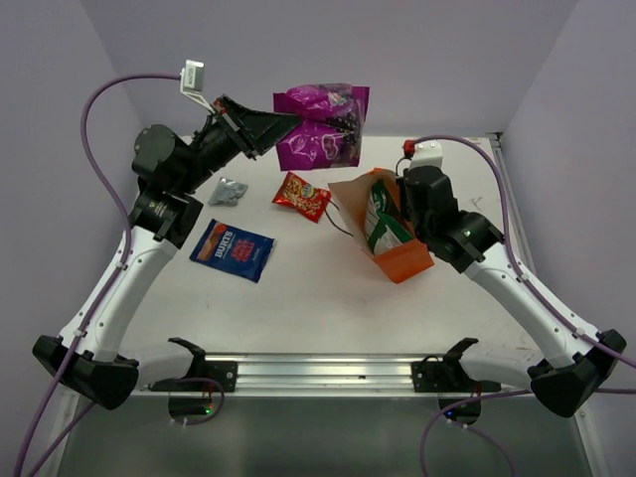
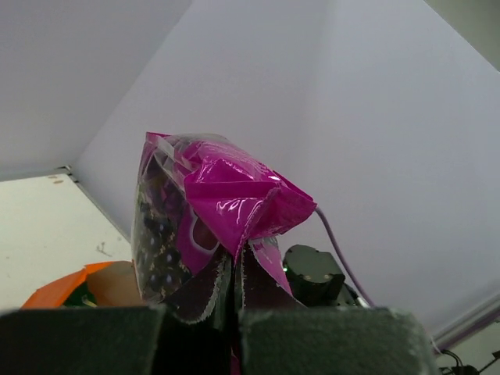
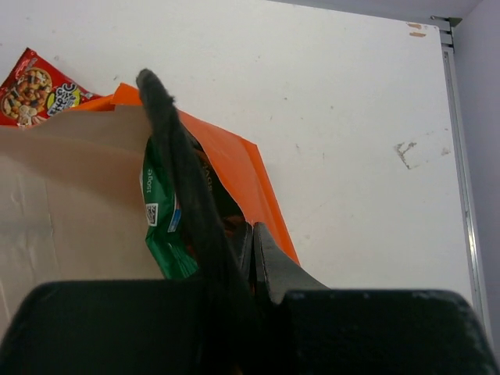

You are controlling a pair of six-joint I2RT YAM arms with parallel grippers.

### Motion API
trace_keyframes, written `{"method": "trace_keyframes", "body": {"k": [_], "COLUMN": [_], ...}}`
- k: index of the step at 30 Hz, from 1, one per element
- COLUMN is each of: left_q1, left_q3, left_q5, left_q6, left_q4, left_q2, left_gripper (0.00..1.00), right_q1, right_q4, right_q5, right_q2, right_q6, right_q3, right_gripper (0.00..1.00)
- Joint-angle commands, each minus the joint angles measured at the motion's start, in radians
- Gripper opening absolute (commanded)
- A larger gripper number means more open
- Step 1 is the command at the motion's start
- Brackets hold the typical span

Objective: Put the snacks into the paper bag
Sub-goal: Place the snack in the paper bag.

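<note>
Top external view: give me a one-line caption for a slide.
Left gripper holds the magenta packet aloft; right gripper grips the orange paper bag, green packet already inside.

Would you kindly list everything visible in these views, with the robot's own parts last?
table: one, white, under everything
paper bag: one, orange, held upright right of centre
magenta packet: one, magenta, raised in the air, far side
red packet: one, red, table, by bag's mouth
blue packet: one, dark blue, table, left side
grey packet: one, silver-grey, left of red packet
green packet: one, green-and-white, inside bag
left gripper: one, black, shut on magenta packet
right gripper: one, black, shut on bag's edge
</note>
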State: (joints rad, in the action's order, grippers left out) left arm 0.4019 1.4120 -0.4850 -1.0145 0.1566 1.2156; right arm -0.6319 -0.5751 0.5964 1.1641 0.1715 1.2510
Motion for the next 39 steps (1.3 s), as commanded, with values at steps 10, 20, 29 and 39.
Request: {"method": "trace_keyframes", "body": {"k": [10,20,29,39], "left_q1": [0.233,0.265,0.272,0.278], "left_q3": [-0.160,-0.223,-0.323,-0.317], "left_q5": [0.175,0.337,0.508,0.496], "left_q6": [-0.118,-0.116,-0.220,-0.298], "left_q4": [0.153,-0.032,-0.123,-0.119], "left_q2": [-0.050,-0.071,-0.136,-0.079], "left_gripper": [0.00,0.00,0.00,0.00], "right_q1": [-0.014,-0.032,-0.064,-0.126], "right_q4": [0.086,0.092,0.080,0.098], "right_q5": [0.043,0.049,0.127,0.155], "right_q2": [-0.050,-0.057,-0.027,-0.014], "right_q6": [0.036,0.054,0.160,0.195], "right_q3": [0.004,0.047,0.042,0.054], "right_gripper": [0.00,0.00,0.00,0.00]}}
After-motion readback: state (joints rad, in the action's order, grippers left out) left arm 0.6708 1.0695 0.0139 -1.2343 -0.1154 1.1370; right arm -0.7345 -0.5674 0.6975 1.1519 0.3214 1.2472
